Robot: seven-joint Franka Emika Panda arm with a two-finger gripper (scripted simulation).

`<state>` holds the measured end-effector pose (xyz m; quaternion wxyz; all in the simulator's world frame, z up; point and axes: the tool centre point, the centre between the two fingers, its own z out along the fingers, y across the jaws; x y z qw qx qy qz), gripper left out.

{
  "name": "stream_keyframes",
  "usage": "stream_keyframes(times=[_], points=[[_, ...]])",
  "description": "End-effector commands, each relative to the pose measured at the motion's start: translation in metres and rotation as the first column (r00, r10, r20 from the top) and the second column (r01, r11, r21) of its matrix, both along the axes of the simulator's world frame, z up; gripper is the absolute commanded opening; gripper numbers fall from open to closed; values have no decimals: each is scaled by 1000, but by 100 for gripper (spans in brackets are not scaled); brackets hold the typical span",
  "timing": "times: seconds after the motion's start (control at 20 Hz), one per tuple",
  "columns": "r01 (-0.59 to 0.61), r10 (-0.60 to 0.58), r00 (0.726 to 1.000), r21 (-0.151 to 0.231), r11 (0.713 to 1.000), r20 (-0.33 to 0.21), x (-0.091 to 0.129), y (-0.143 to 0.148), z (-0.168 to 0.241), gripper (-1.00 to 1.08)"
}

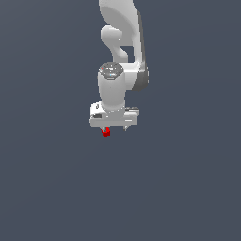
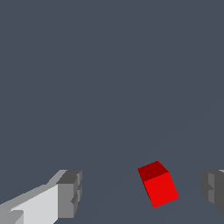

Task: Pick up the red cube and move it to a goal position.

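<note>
Red cube (image 2: 158, 183) betw. open pincer (image 2: 142, 194) fingers, untouched.

A flat, even slate-grey backdrop (image 1: 188, 188) fills both views, with no seam between floor and wall and no visible edge anywhere around the tool. In the exterior view it spreads without change above, below and to both sides of the tool. In the wrist view the same grey surface (image 2: 109, 65) lies beyond the tool, crossed by a very faint paler streak. The light is soft and uniform, without bright spots. Whether this surface is a tabletop or a floor cannot be told.
</note>
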<state>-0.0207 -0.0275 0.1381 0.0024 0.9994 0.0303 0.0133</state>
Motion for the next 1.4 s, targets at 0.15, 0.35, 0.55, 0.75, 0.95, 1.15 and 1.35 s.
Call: stream_keyframes(times=[0.15,0.35,0.55,0.75,0.95,1.15,1.35], points=[[-100,100,995,1,995,-8,-20,-12,-32,100],[-185,185,983,2,983,-13,-35,-24,-59,100],[-255,255,967,3,967,-18,-47,-36,-82,100],[-307,307,951,4,952,-22,-55,-45,-99,100],[-342,342,940,5,940,-25,-60,-52,-111,100],[-359,359,933,5,933,-26,-62,-56,-117,100],[-361,361,932,5,933,-27,-62,-56,-118,-100]])
